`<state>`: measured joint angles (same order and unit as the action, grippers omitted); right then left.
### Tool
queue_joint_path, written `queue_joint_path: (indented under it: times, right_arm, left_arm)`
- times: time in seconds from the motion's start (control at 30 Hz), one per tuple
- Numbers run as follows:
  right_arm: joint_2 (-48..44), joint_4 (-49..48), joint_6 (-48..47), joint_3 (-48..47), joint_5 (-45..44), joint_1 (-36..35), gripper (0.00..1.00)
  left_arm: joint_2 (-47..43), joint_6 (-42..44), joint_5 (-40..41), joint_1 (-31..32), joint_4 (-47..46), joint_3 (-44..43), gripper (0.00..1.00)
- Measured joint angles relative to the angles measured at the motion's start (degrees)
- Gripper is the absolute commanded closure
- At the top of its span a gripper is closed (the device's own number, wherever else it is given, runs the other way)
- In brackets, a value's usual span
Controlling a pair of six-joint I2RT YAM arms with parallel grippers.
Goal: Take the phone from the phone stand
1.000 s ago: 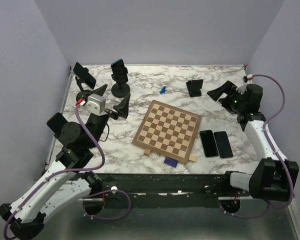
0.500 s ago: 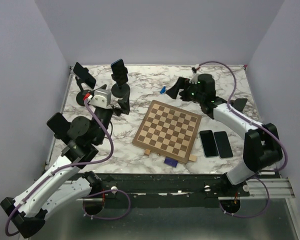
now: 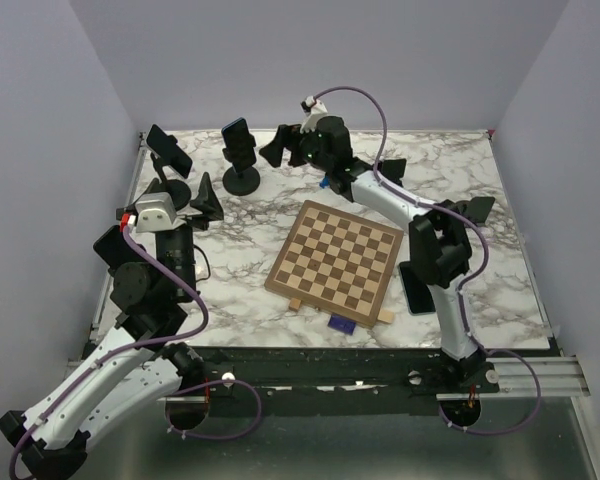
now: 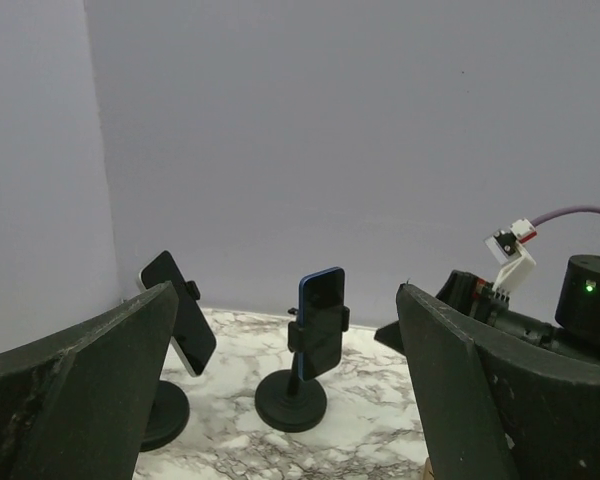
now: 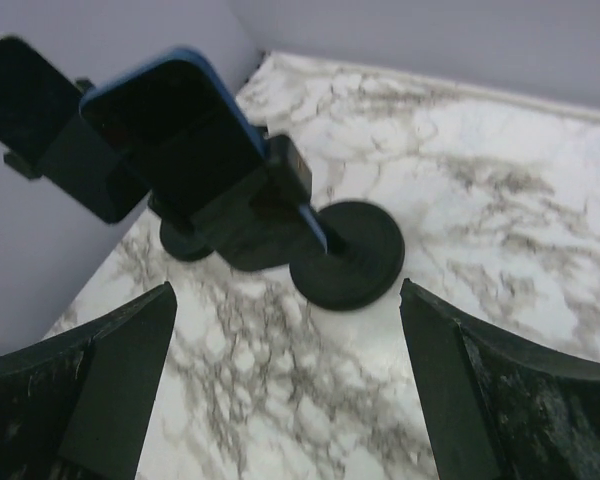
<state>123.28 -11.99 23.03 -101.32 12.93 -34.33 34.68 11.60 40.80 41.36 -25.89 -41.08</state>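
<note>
A blue phone (image 3: 238, 140) stands clamped upright in a black stand with a round base (image 3: 242, 181) at the back left of the marble table. My right gripper (image 3: 279, 149) is open and empty just right of it, jaws wide. In the right wrist view the blue phone (image 5: 180, 130) and its base (image 5: 347, 255) lie ahead of the right gripper (image 5: 285, 290). My left gripper (image 3: 181, 193) is open and empty, in front of and left of the stand. The left wrist view shows the blue phone (image 4: 322, 320) ahead of the left gripper (image 4: 285, 300).
A second dark phone (image 3: 168, 150) sits tilted in another stand (image 3: 170, 192) at the far left, close to my left gripper. A chessboard (image 3: 335, 260) lies mid-table with a purple card (image 3: 340, 323) at its front. A black object (image 3: 477, 210) stands at the right.
My right arm has swung from the table's right side across the back to just right of the blue phone. My left gripper has shifted left a little.
</note>
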Motion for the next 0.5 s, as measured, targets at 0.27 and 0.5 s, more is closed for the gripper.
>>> queue_joint_path:
  times: [0.27, 0.5]
  right_arm:
    - [14.01, -0.35, -3.17, -22.91, -0.26, -1.51, 0.0]
    - [20.11, -0.44, -5.64, -33.27, -0.48, -4.9, 0.0]
  left_arm:
    - [0.39, 1.09, 0.92, 0.0, -1.2, 0.28, 0.01]
    - [0.31, 1.79, 1.01, 0.0, -1.88, 0.37, 0.01]
